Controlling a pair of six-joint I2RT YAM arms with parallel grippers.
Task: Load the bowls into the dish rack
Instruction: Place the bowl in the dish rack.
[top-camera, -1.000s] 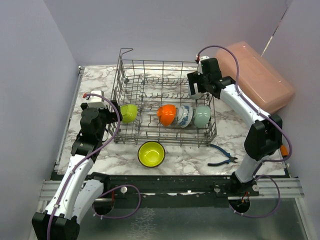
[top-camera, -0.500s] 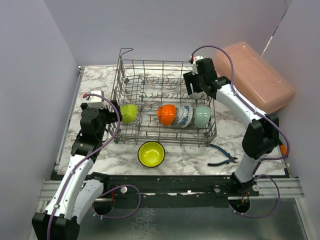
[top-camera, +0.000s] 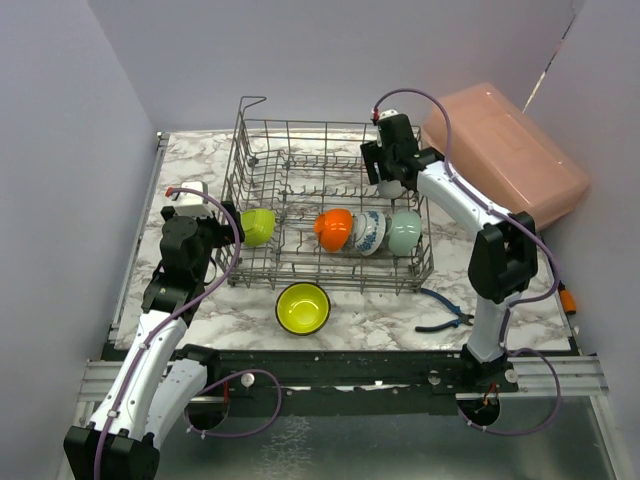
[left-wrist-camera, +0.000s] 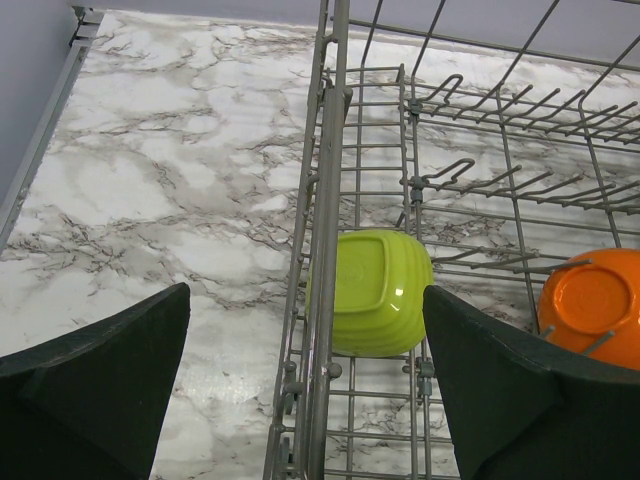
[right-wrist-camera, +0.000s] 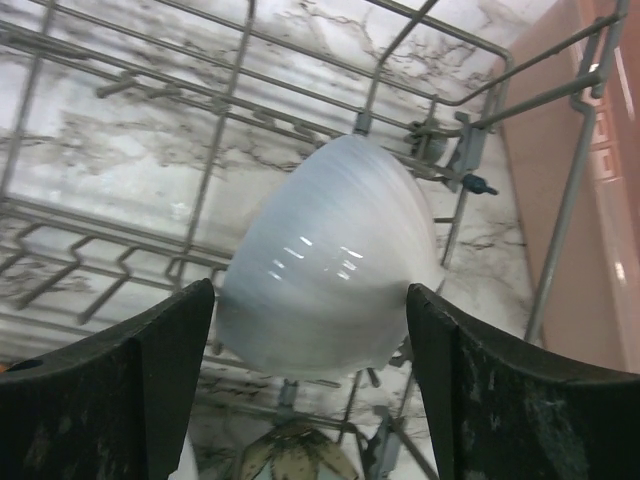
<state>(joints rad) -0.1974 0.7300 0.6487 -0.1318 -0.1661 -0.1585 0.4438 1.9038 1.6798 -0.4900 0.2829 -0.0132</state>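
My right pincer (right-wrist-camera: 310, 292) is spread wide, and the white bowl (right-wrist-camera: 330, 250) lies beyond the fingertips, not held between the pads. The bowl's outline is as sharp as the wires behind it, and it rests in the rack, neither pinched nor slipping loose.

I judge it hard, light and brittle. Its glossy, curved wall gives my pads little purchase, so the better hold is across the widest part near the rim.

It rests tilted, rounded outside toward me, in the far right corner of the dish rack (top-camera: 300, 268), close to the right wall. Nearer the front edge stand the mint bowl (top-camera: 405, 232), the blue-patterned bowl (top-camera: 370, 231) and the orange bowl (top-camera: 333, 229).

My left pincer (left-wrist-camera: 305, 290) hovers spread and empty above the rack's left wall, over the lime bowl (left-wrist-camera: 372, 291).
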